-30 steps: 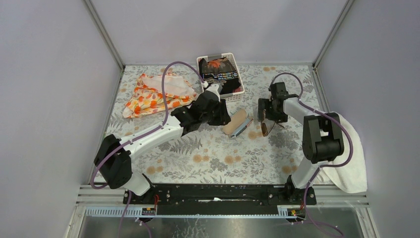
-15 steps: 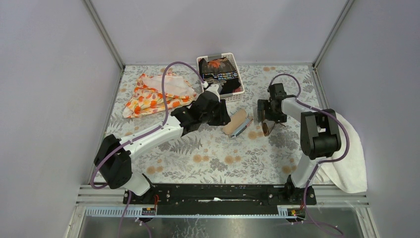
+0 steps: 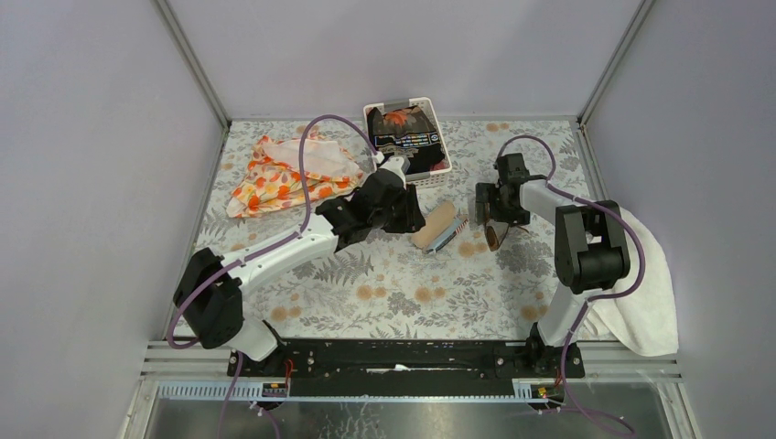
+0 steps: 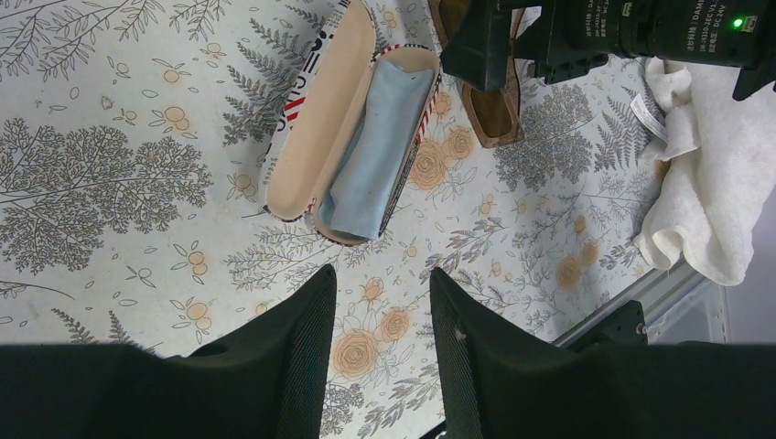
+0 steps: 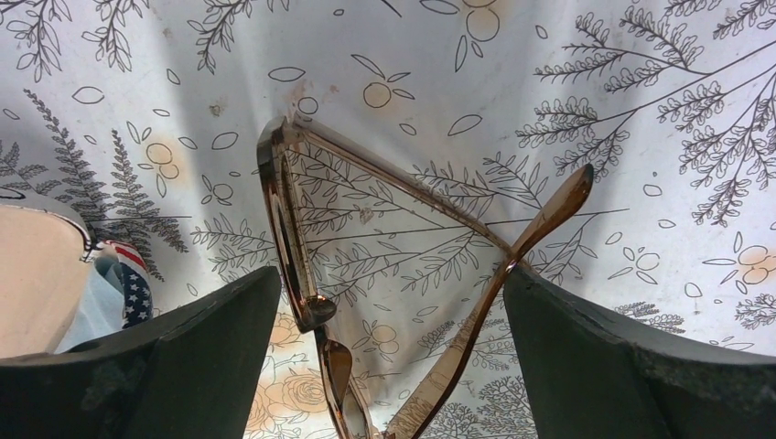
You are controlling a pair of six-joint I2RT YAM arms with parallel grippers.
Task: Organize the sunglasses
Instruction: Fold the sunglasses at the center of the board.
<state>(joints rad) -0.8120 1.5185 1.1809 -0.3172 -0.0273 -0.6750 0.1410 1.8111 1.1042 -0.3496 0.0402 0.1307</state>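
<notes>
The brown sunglasses lie on the floral tablecloth with their temple arms crossed, between the open fingers of my right gripper. From above they show just below the right gripper, and in the left wrist view too. The tan case lies open to their left, with the light blue cloth inside its tray. My left gripper is open and empty, hovering a little left of the case.
A white basket with dark printed items stands at the back centre. An orange floral cloth lies at the back left. A white towel hangs at the right edge.
My right gripper has moved slightly lower over the sunglasses. The left arm has stayed put.
</notes>
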